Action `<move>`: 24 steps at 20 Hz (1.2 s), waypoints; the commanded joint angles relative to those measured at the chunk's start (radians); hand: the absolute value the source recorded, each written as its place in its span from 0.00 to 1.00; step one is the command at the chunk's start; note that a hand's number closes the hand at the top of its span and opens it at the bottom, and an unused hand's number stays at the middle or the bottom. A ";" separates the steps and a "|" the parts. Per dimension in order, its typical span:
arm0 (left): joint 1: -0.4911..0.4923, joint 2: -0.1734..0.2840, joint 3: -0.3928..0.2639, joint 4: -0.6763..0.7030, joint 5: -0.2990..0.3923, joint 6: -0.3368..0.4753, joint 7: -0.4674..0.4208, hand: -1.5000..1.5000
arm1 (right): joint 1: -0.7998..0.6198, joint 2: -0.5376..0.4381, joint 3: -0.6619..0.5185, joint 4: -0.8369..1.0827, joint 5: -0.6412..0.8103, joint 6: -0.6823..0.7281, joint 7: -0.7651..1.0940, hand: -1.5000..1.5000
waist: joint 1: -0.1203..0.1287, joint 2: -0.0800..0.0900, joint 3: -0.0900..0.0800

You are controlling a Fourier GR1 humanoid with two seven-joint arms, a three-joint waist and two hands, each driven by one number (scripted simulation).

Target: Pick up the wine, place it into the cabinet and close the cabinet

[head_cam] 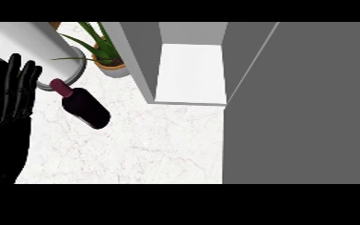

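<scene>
No readable text, label, brand, number or sign; wine bottle point(84, 107) bears none.

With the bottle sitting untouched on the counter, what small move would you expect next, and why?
Probably a reach toward the wine bottle. It stands on the marble counter, held by nothing. The left hand rests open at the left edge, and the right hand is out of view. The cabinet already stands open, its shelf bare.

A home kitchen: a marble counter point(141, 148) carries an open cabinet point(190, 71), with a potted plant point(105, 57) just left of it.
</scene>
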 commanded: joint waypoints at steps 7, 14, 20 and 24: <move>0.011 -0.082 0.181 0.094 0.210 0.067 0.108 0.00 | 0.153 -0.011 0.149 -0.117 -0.041 0.122 0.066 0.00 | -0.017 -0.014 0.005; -0.097 -0.055 0.179 -0.018 0.198 0.183 0.327 0.00 | 0.159 -0.050 0.166 -0.414 -0.122 0.100 0.356 0.00 | -0.036 -0.012 0.006; -0.142 -0.011 0.193 -0.109 0.190 0.246 0.471 0.00 | 0.057 -0.074 0.100 -0.480 -0.152 0.059 0.514 0.00 | -0.032 -0.010 0.007; -0.110 -0.047 0.109 -0.189 0.114 0.291 0.529 0.00 | -0.074 -0.082 0.115 -0.517 -0.145 -0.002 0.688 0.00 | -0.032 -0.011 0.006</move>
